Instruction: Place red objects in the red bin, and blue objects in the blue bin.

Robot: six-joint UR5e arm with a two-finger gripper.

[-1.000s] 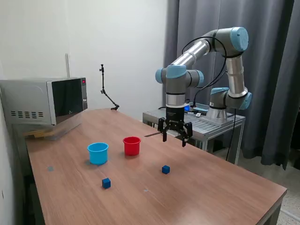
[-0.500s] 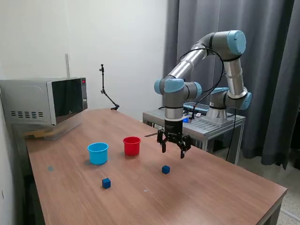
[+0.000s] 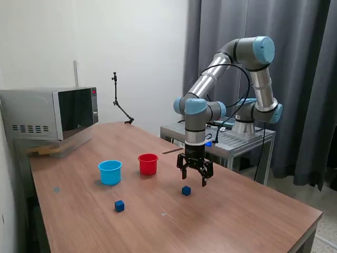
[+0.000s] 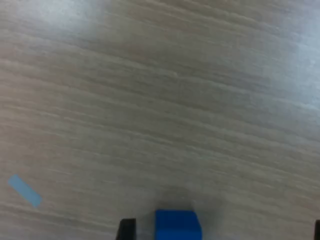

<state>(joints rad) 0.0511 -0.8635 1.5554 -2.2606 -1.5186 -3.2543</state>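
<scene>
Two small dark blue cubes lie on the wooden table, one [image 3: 186,191] just below my gripper and one [image 3: 119,206] nearer the front, further to the exterior view's left. My gripper [image 3: 195,177] hangs open a little above the table, slightly behind the first cube and holding nothing. In the wrist view that blue cube [image 4: 177,224] sits at the picture's edge beside one dark fingertip [image 4: 127,230]. The red bin [image 3: 148,164] and the light blue bin [image 3: 110,172] stand upright side by side, to the exterior view's left of the gripper. No red objects are in view.
A microwave [image 3: 50,113] sits at the table's far left corner in the exterior view. A thin black stand [image 3: 121,103] is at the back edge. A metal cart [image 3: 226,138] holds the arm's base behind the table. A scrap of blue tape [image 4: 24,190] lies on the wood.
The gripper has come down toward the table, closer to the nearer blue cube. Cups and cubes have not moved.
</scene>
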